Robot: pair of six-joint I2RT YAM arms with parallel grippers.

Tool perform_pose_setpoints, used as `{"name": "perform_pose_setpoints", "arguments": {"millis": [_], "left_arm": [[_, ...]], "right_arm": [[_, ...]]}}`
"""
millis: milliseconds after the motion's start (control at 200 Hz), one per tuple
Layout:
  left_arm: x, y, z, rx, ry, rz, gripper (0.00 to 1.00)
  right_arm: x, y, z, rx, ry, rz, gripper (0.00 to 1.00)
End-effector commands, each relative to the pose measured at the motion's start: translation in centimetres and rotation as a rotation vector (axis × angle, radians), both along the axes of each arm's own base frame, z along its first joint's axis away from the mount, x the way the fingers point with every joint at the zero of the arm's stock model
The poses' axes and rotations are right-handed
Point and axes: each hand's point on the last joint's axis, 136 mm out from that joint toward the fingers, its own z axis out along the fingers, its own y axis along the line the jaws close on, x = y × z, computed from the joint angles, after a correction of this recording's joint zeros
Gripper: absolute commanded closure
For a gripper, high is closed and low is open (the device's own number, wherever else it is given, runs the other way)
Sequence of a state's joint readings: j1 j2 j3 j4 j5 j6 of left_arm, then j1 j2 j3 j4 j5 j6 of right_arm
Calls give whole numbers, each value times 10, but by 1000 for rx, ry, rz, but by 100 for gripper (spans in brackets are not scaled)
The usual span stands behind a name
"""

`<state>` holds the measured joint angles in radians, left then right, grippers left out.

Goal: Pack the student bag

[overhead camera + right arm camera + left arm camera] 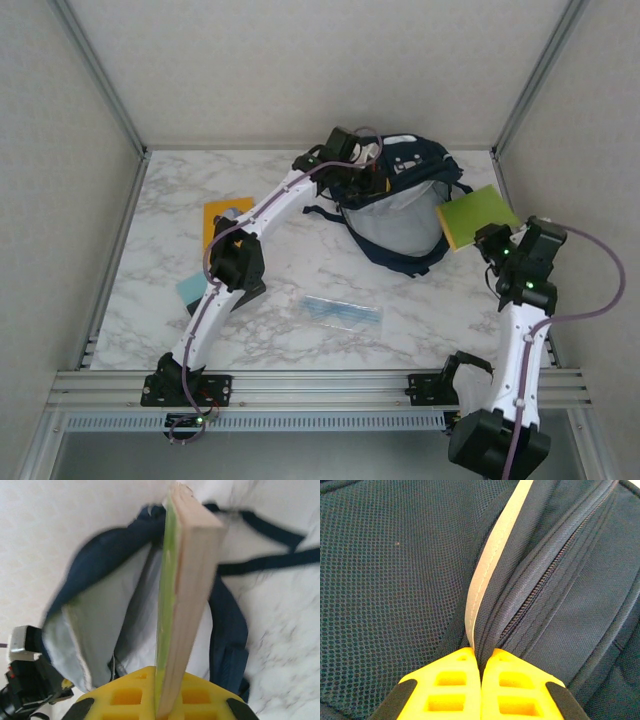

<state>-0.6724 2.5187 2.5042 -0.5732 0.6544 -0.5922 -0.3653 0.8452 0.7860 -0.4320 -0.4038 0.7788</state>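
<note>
The left end effector (480, 656) is pinching a fold of the bag (395, 580), right where a smooth white stripe (492, 565) meets the zipper (545, 575), likely to hold the soft, bumpy navy cloth up so the mouth gapes. The bag sits just ahead of the right end effector (167, 675), its pale lining (95, 625) showing. That one squeezes a flat, stiff green book (192, 580) on edge, thin side toward the opening, likely so it can slide in.
</note>
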Motion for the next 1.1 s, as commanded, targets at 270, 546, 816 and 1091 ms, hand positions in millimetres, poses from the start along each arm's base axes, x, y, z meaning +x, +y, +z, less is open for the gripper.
{"name": "perform_pose_setpoints", "arguments": {"millis": [270,546,816,1091], "left_arm": [[11,7,80,-142,-81,38,100],[2,9,96,-152,-92,26,100],[-9,12,124,-175,-135,15,100],[-5,20,119,-151,-149,42,100]], "right_arm": [[67,79,6,257,-264,166,100],[125,106,-1,268,-341,171,100],[173,123,-35,290,-379,122,100],[200,158,-91,321,-225,147,100]]}}
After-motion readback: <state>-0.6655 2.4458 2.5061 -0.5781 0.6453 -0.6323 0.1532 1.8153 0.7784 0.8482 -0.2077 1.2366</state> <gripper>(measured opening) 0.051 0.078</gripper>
